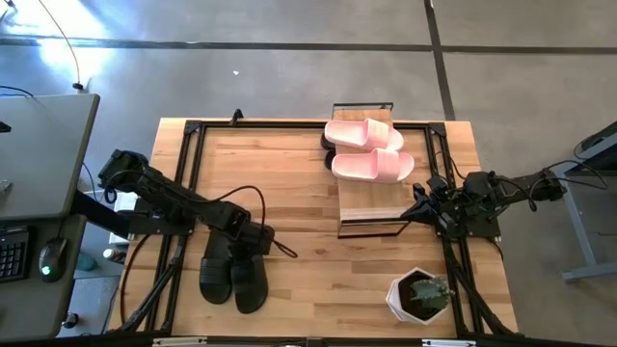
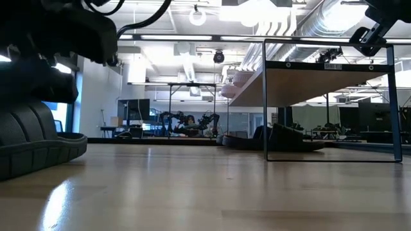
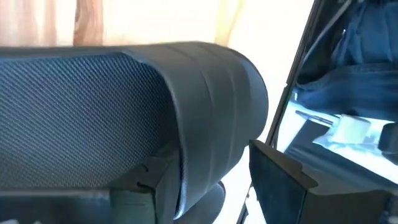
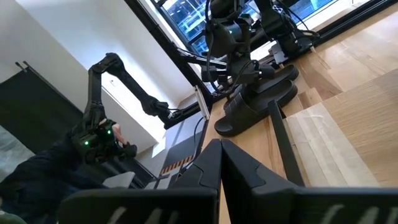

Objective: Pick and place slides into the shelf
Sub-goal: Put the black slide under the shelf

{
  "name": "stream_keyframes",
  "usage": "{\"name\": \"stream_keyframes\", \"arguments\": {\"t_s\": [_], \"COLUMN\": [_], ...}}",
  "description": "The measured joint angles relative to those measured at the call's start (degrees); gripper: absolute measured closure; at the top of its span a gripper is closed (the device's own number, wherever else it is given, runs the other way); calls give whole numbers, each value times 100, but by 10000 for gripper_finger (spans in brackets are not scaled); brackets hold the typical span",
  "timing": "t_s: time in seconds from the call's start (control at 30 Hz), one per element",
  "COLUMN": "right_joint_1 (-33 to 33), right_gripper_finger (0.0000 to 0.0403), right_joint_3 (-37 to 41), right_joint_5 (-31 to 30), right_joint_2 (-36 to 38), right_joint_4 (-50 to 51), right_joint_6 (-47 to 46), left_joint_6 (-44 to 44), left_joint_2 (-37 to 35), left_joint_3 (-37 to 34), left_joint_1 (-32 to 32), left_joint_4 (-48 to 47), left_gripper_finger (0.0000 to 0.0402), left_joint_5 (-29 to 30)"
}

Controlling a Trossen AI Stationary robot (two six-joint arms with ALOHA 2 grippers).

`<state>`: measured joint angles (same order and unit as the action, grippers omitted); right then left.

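Two black slides [image 1: 231, 277] lie side by side on the table near its near left corner. My left gripper [image 1: 254, 237] is down at the far end of the right-hand one and is part open. The pink pair [image 1: 366, 150] lies on the shelf's plank top [image 1: 371, 202]. Another dark pair [image 2: 289, 138] rests on the table under the shelf. My right gripper [image 1: 419, 204] is shut and hovers by the shelf's near right corner, touching nothing. The right wrist view shows the black slides [image 4: 255, 102] below my left arm. My left gripper has the black slide's wide strap [image 3: 211, 143] at its side edge. One finger [image 3: 146, 180] is under the strap and the other finger [image 3: 283, 177] is outside it. It comes from above, slanting. The slide's sole [image 2: 38, 154] looks to lie on the table.
A white hexagonal pot with a green plant [image 1: 420, 295] stands near the near right corner. A black metal frame [image 1: 193, 130] runs round the tabletop. Bare wood [image 1: 289, 183] lies between the black slides and the shelf. A grey desk with a mouse [image 1: 50, 255] stands left of the table.
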<state>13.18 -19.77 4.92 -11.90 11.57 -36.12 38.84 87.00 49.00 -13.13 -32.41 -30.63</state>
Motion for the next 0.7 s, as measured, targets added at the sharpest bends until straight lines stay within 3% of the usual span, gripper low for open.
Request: {"name": "stream_keyframes", "arguments": {"t_s": [0.23, 0.33, 0.5, 0.7], "right_joint_1": [-1, 0, -1, -1], "right_gripper_finger": [403, 403, 403, 403], "right_joint_3": [0, 0, 0, 0], "right_joint_5": [-18, -19, -19, -19], "right_joint_2": [0, 0, 0, 0], "right_joint_4": [0, 0, 0, 0], "right_joint_6": [0, 1, 2, -2], "left_joint_6": [1, -6, -208, -411], "left_joint_2": [0, 0, 0, 2], "left_joint_3": [-48, -49, -49, -49], "left_joint_1": [0, 0, 0, 0], "left_joint_4": [65, 241, 365, 920], "left_gripper_finger": [245, 281, 383, 394], "left_joint_5": [-146, -141, -129, -83]}}
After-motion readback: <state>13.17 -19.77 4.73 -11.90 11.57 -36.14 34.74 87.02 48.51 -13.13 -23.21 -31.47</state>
